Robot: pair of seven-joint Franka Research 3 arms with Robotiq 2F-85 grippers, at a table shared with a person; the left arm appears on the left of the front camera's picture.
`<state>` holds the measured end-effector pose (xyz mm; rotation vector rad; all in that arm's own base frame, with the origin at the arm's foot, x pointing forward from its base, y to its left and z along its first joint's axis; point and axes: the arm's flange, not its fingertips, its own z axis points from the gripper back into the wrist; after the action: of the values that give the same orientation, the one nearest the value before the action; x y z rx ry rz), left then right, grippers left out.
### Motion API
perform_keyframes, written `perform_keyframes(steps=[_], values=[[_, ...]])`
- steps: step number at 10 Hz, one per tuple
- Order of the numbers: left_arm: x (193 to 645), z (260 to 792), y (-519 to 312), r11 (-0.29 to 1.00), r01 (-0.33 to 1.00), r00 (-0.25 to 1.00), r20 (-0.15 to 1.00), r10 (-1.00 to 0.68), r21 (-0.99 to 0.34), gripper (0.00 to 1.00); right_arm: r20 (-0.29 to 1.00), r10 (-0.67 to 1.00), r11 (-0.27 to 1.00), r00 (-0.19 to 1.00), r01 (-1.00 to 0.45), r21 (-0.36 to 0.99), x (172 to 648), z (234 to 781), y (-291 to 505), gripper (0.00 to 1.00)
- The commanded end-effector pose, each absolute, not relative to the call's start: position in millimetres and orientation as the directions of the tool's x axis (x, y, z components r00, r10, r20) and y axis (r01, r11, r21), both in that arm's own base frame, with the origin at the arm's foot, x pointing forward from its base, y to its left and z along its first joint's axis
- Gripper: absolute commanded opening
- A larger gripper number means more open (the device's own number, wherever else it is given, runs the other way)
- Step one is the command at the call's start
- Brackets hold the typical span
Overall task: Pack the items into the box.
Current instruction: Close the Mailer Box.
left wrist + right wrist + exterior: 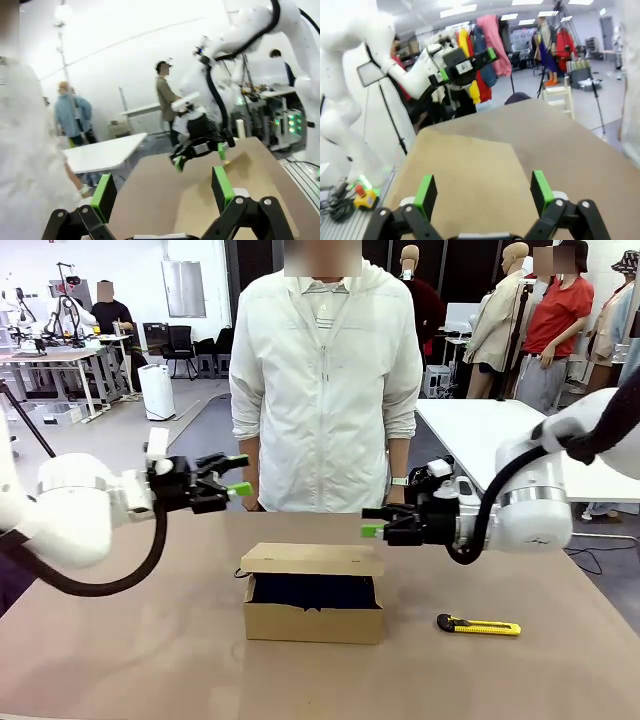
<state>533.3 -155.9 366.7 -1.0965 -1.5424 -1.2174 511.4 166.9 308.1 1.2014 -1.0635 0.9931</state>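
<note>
Left pincer point(237, 476) hangs over the counter point(120, 640) w/ jaws spread wide, nothing between them; right pincer point(372, 522) likewise, spread and empty, pointing in from the other side. Both face each other above the box point(313, 606), well clear of it — prob. on their way in to shut its lid.

Box sits mid-counter, its flap lid point(312, 559) tipped back toward the person point(325, 380), who stands at the far edge. Dark navy fabric fills the opening, so the pouch point(315, 591) looks already packed. Can't pick out the small black bar — too dark in there to tell. Yellow-and-black utility knife point(480, 625) lies on the counter to the robot's right of the box, apart from it; not one of the items, so prob. left there on purpose. Judging by this, packing is near done, maybe only the lid left to shut.

Left wrist view looks across at the right pincer point(199, 156) — confirms its green pads are apart — and the person's white sleeve point(30, 165) up close. Right wrist view gives the mirror: left pincer point(467, 64) seen wide apart, plus the box's cardboard lid beneath.
</note>
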Motion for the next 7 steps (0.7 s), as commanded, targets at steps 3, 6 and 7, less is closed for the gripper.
perform_keyframes(steps=[3,6,7], values=[[550.6,298.6,-207.2,-0.073,0.969,-0.245,0.961,-0.129,0.237,1.00,0.958,0.239,0.059,0.160,-0.987,0.150,502.1,292.1,192.1,1.00],[555.8,271.3,-227.6,-0.169,0.969,-0.215,0.955,-0.203,0.182,1.00,0.904,0.393,0.096,0.169,-0.985,0.142,493.6,274.2,198.3,1.00],[558.0,262.3,-229.8,-0.188,0.971,-0.188,0.957,-0.222,0.147,1.00,0.896,0.414,0.089,0.160,-0.987,0.135,489.8,270.3,197.2,1.00]])
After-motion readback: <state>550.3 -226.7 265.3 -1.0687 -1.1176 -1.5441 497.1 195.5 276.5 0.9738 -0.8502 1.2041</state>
